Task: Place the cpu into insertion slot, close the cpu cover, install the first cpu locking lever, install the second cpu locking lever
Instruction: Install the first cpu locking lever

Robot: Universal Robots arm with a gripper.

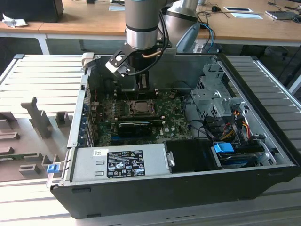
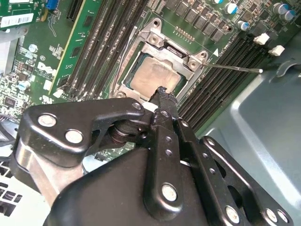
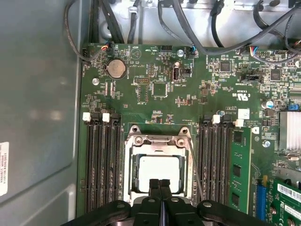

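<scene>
— Exterior view first: what do you count from where you stand?

— One arm (image 1: 141,23), one gripper (image 1: 142,87), and one open computer case (image 1: 188,193) lying on its side. Inside it there's one green board (image 3: 141,110). Just beside the insertion slot (image 3: 134,176) sits one long black card (image 1: 136,125).

— And the pieces that matter?

— One cpu (image 3: 160,170), seated in the insertion slot with its dull silver top facing up. One cpu cover (image 3: 157,140), folded flat over the slot, so the chip shows through its square window.

— Any levers?

— One I'd swear to. In the second wrist view a thin metal lever (image 2: 235,68) sticks out sideways from the slot, clear of the cover.

— What else is around the slot?

— Two banks of memory slots (image 3: 103,160), one on either side of it. There's also one round coin battery (image 3: 116,68), well apart from the slot on the same board.

— How does the arm stand?

— It comes straight down into the case with the wrist upright. The gripper hangs directly above the insertion slot.

— And the hand itself?

— Pinched together, fingertip against fingertip, with nothing between them. In both wrist views the tips sit over the cover's edge, right at the rim of the window. Whether they actually touch the metal, I can't tell from here.
</scene>
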